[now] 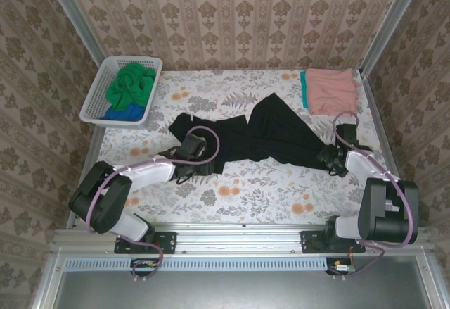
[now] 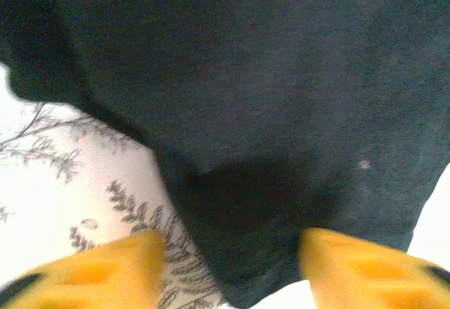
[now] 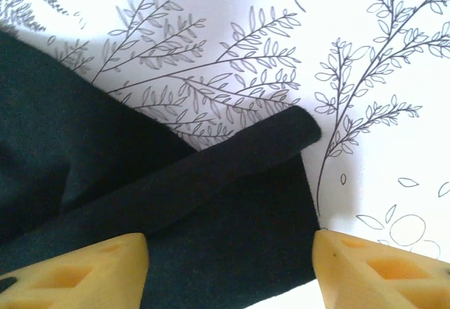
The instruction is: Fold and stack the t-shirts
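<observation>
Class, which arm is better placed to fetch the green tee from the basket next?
Left, probably: left gripper sits near the basket holding the green tee; right gripper is on the opposite side.

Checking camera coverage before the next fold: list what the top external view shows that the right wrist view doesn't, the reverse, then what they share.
Top external adds the white basket holding the green shirt and blue shirt, the folded salmon pink shirt on a teal shirt at the far right, and the left gripper at the black shirt's left end. Right wrist adds a rolled fold along the shirt's edge and yellow fingertips standing apart. Both share the black shirt, the floral tablecloth and the right gripper at the shirt's right end.
</observation>
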Controlling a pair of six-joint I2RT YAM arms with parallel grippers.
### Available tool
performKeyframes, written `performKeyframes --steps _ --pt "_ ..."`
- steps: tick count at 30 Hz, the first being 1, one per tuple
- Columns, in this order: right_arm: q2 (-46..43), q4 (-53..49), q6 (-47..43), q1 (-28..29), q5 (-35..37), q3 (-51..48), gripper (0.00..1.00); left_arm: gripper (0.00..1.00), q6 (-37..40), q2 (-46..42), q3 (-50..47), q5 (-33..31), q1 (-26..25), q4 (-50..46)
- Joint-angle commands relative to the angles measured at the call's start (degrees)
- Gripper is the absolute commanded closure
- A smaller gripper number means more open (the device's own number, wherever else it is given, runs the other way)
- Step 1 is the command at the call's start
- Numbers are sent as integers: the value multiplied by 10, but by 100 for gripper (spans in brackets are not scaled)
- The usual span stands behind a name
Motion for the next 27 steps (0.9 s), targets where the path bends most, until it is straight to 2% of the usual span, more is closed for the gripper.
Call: performKeyframes --steps 1,2,5,7,9,15,19,23,27 --pt "20 28 1 -3 -40 -14 47 66 -7 1 22 21 -1 31" --pt "42 38 -5 -2 -61 -13 55 72 -8 -2 22 24 -1 34" --pt "76 42 -13 0 -92 1 71 91 -15 -21 16 37 -1 46" --pt "70 39 -15 3 -98 3 85 98 -17 -51 13 36 2 34" --pt "45 28 -16 12 -95 6 99 100 -11 -97 16 29 14 -1" --pt "-106 -80 -22 88 -46 60 100 100 38 -286 82 -33 68 -174" --pt "-212 -177 -26 159 -9 145 100 100 71 -372 156 -65 89 -254" --pt "-256 -240 -37 218 16 247 100 100 100 -381 247 -90 98 -308" --pt "-221 -244 -55 233 56 336 100 100 131 -341 329 -100 117 -304"
